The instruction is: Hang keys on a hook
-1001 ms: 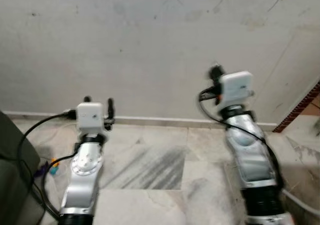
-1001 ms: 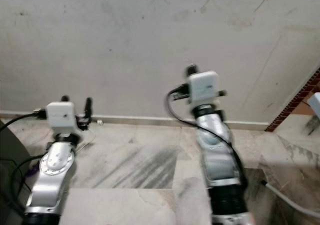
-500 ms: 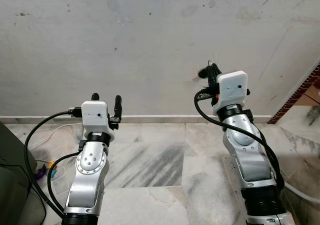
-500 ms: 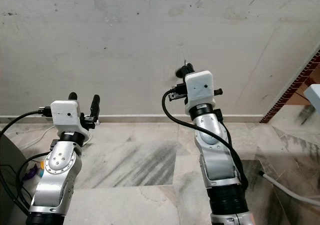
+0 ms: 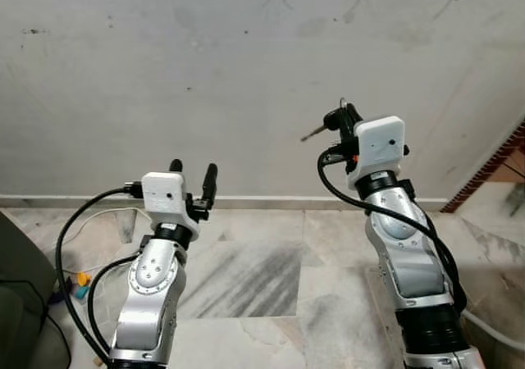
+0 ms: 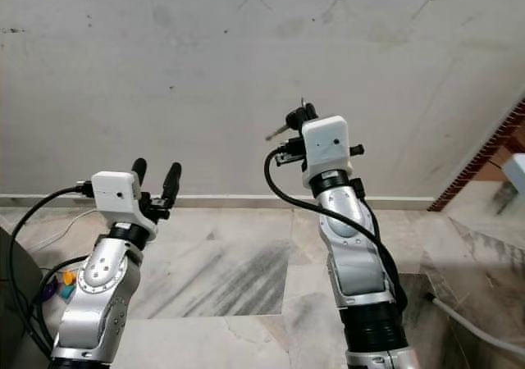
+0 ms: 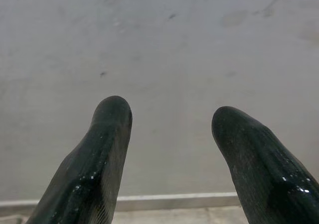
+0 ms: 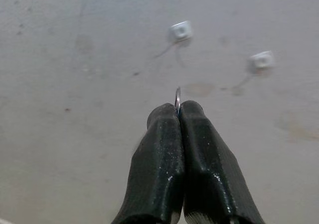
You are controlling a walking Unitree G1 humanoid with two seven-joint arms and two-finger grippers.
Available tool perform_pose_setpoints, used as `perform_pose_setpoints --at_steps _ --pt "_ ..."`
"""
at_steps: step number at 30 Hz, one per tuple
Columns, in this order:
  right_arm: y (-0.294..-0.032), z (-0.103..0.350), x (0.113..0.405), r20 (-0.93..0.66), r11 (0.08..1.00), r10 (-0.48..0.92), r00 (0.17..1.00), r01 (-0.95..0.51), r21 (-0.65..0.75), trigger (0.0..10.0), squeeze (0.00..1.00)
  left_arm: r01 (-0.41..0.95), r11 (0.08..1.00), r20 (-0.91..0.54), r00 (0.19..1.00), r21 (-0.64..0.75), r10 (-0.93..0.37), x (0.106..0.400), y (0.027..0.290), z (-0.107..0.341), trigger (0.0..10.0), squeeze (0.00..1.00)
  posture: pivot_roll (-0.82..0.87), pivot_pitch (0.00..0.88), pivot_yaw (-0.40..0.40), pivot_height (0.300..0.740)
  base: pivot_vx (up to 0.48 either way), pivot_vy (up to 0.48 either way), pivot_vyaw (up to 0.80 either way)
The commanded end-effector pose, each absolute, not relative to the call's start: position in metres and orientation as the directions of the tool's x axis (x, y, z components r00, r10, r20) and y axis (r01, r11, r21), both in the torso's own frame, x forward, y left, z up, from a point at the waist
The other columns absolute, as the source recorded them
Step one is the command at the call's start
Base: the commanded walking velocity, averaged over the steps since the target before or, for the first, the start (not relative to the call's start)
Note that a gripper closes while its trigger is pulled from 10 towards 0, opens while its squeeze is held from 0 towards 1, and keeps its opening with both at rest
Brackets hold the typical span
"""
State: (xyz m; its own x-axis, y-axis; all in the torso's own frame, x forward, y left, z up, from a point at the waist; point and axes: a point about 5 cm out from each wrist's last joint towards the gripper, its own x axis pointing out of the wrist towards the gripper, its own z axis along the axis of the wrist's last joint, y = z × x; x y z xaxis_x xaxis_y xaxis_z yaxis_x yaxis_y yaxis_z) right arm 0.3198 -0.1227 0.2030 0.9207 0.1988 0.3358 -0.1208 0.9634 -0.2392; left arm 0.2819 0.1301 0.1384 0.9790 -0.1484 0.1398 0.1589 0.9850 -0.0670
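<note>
The keys [image 5: 316, 131] are pinched in my right hand [image 5: 338, 123], raised before the wall [image 5: 164, 82], their ring [image 8: 177, 98] poking out between my closed fingertips [image 8: 164, 115]. Well above them, three white hooks [image 8: 180, 30] sit in a row on the wall. My left hand [image 5: 191, 179] is lower, fingers spread and empty, above the marble floor [image 5: 246, 279].

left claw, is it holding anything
No, the left claw is open, its two fingers spread apart with bare wall between them.
</note>
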Motion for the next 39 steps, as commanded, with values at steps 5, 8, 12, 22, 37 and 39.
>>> perform_pose_setpoints --at_steps 5,8,12,22,37,39 --pt "-0.121 0.2038 0.3208 0.338 0.96 0.211 0.917 -0.128 -0.25 10.0 0.0 0.156 0.985 0.14 0.98 -0.072 -0.144 0.2818 0.1324 0.1407 10.0 0.0 0.06 0.089 -0.021 0.74 0.48 0.0 0.0" --pt "-0.1211 0.2033 0.3209 0.337 0.96 0.21 0.918 -0.128 -0.25 10.0 0.0 0.156 0.985 0.14 0.979 -0.07 -0.145 0.2818 0.1325 0.1407 10.0 0.0 0.06 0.089 -0.022 0.74 0.48 0.0 0.0" --pt "-0.1206 0.2031 0.3213 0.336 0.96 0.211 0.918 -0.129 -0.25 10.0 0.0 0.156 0.985 0.135 0.98 -0.067 -0.146 0.2818 0.1326 0.14 10.0 0.0 0.06 0.089 -0.022 0.74 0.48 0.0 0.0" --pt "-0.1218 0.2025 0.3237 0.337 0.961 0.205 0.919 -0.124 -0.247 10.0 0.0 0.148 0.987 0.132 0.982 -0.066 -0.138 0.2816 0.1341 0.14 10.0 0.0 0.06 0.09 -0.021 0.74 0.48 0.0 0.0" --pt "-0.1233 0.202 0.3261 0.335 0.962 0.198 0.921 -0.118 -0.245 10.0 0.0 0.139 0.989 0.121 0.984 -0.058 -0.131 0.2817 0.1335 0.1383 10.0 0.0 0.06 0.092 -0.02 0.74 0.449 0.0 0.0" --pt "-0.1234 0.2017 0.3263 0.334 0.963 0.197 0.922 -0.118 -0.244 10.0 0.0 0.12 0.991 0.118 0.987 -0.053 -0.113 0.2823 0.1346 0.1376 10.0 0.0 0.06 0.092 -0.021 0.74 0.15 0.0 0.0"
